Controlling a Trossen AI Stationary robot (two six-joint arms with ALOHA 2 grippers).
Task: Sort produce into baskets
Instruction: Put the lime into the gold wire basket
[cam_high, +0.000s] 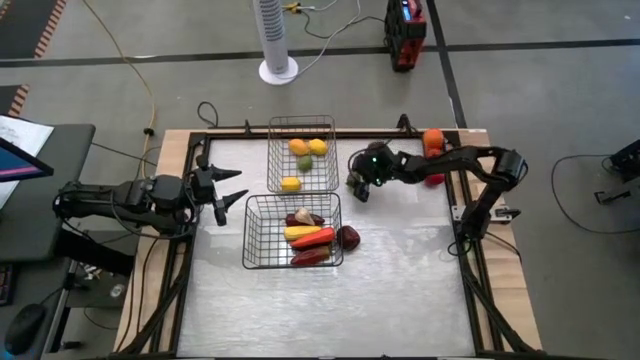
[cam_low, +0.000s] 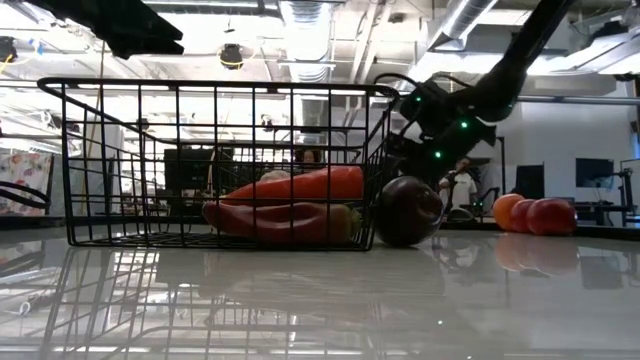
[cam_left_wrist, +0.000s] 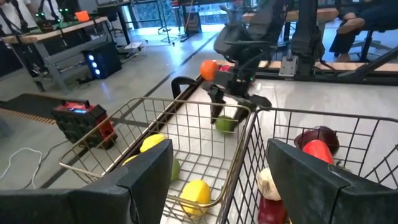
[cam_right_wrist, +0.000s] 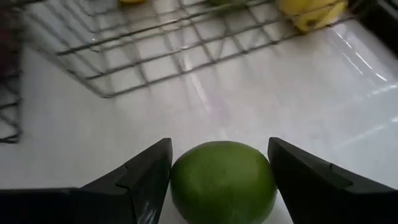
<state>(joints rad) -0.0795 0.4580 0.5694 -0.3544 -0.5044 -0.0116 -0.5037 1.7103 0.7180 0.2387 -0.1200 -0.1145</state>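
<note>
My right gripper (cam_high: 358, 187) is shut on a round green fruit (cam_right_wrist: 224, 183) on the right of the silvery basket (cam_high: 301, 155). That basket holds yellow, orange and green pieces. The darker, wider basket (cam_high: 292, 232) nearer me holds long red and yellow pieces. A dark purple round piece (cam_high: 348, 237) lies on the table against that basket's right side. My left gripper (cam_high: 230, 196) is open and empty at the left of both baskets, above the table. My right gripper pinches the green fruit between its two fingers, one on each of its opposite sides (cam_right_wrist: 177, 180). In the left wrist view the fingers (cam_left_wrist: 231, 99) point down at the fruit (cam_left_wrist: 226, 123) from above. Whether the fruit rests on the table, I cannot tell.
An orange round piece (cam_high: 432, 140) and red round pieces (cam_high: 434, 178) lie by the table's far right edge, under my right arm. The near half of the table (cam_high: 330, 310) is bare white surface. A black frame rail (cam_high: 470, 270) runs along the table's sides.
</note>
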